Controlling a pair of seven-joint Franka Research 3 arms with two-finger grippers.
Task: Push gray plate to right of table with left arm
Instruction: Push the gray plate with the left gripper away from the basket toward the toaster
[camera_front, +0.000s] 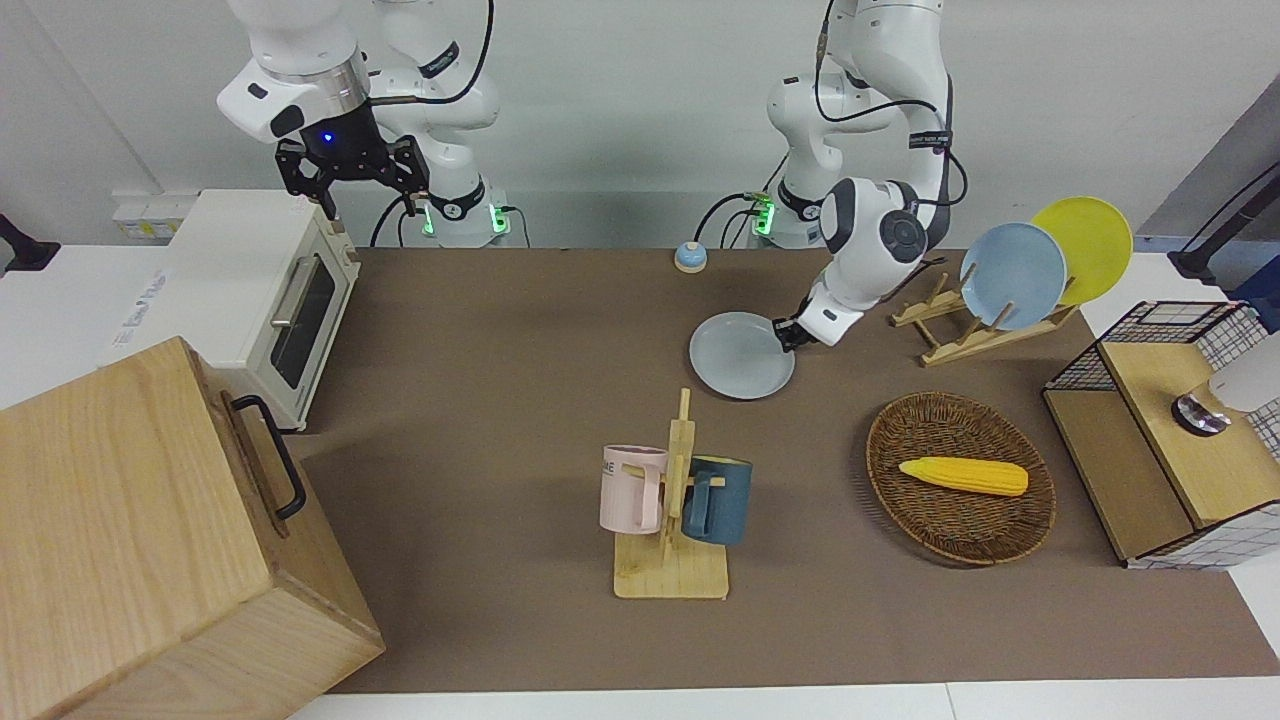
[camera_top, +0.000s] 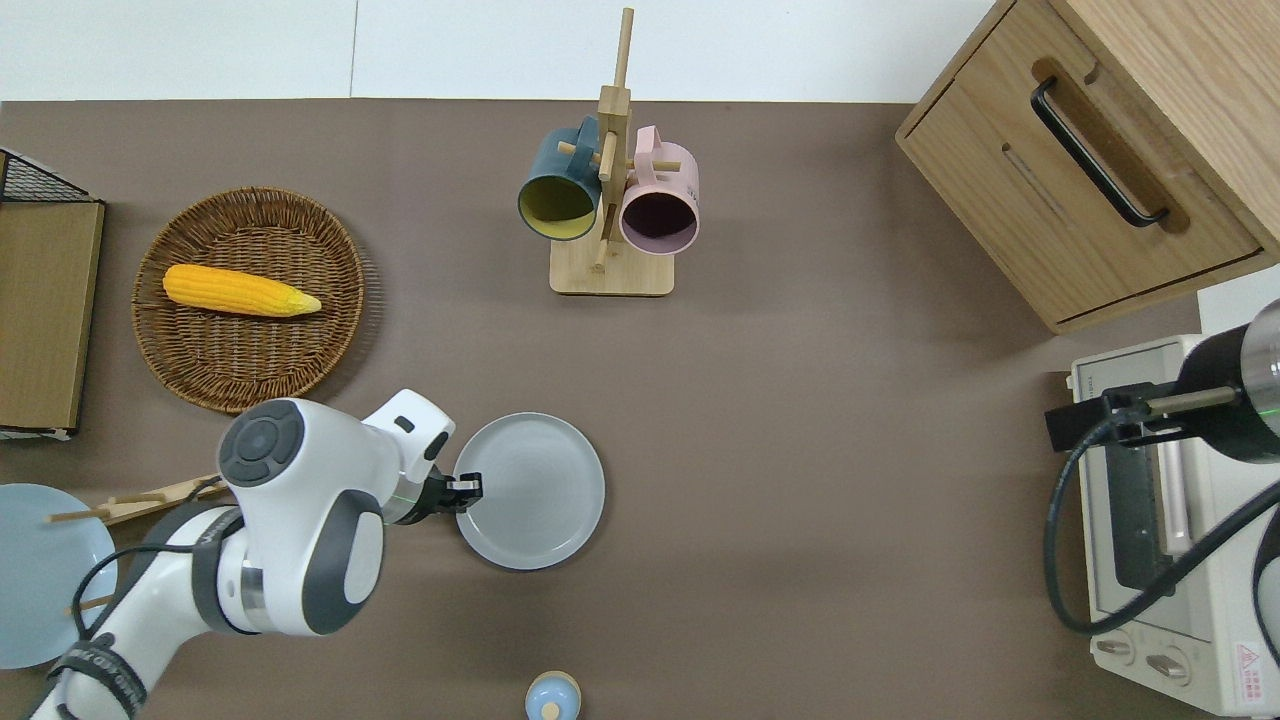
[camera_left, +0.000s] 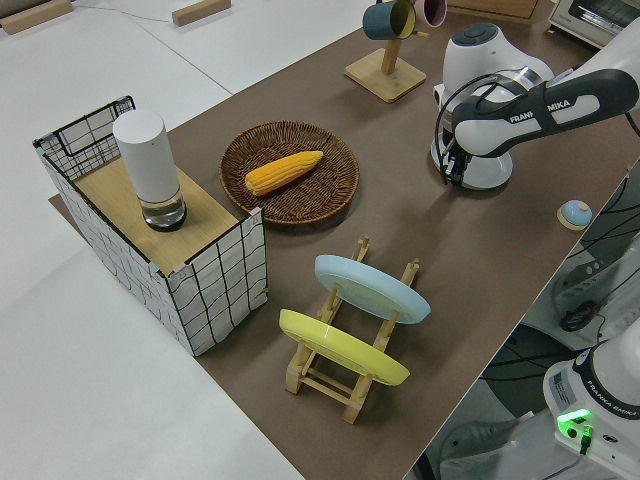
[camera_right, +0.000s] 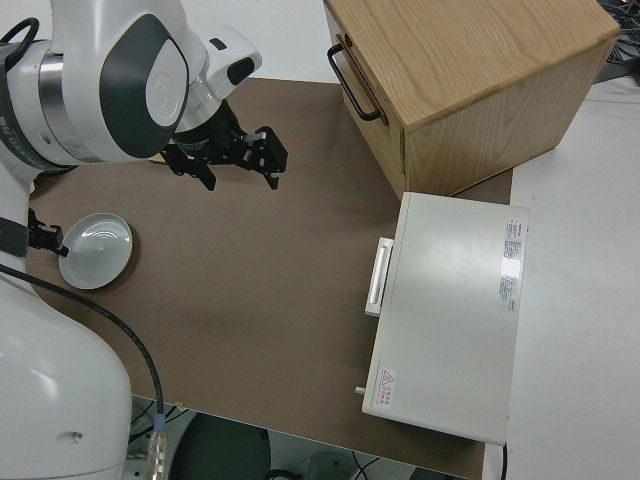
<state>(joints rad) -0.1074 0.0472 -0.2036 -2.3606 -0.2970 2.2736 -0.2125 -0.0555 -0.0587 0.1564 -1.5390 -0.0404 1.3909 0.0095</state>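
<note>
The gray plate (camera_front: 742, 355) (camera_top: 530, 490) lies flat on the brown table (camera_front: 500, 400) (camera_top: 800, 450), a little toward the left arm's end of its middle, nearer to the robots than the mug rack. It also shows in the right side view (camera_right: 97, 250). My left gripper (camera_front: 785, 335) (camera_top: 468, 490) is shut, low at the table, and touches the plate's rim on the side toward the left arm's end. My right gripper (camera_front: 350, 178) (camera_right: 238, 160) is open and empty; that arm is parked.
A mug rack (camera_front: 675, 500) (camera_top: 610, 200) holds a pink and a blue mug. A wicker basket (camera_front: 960, 520) holds corn. A plate rack (camera_front: 960, 335) holds a sky-blue and a yellow plate. A bell (camera_front: 690, 257), toaster oven (camera_front: 260, 290), wooden cabinet (camera_front: 150, 540) and wire crate (camera_front: 1170, 430) stand around.
</note>
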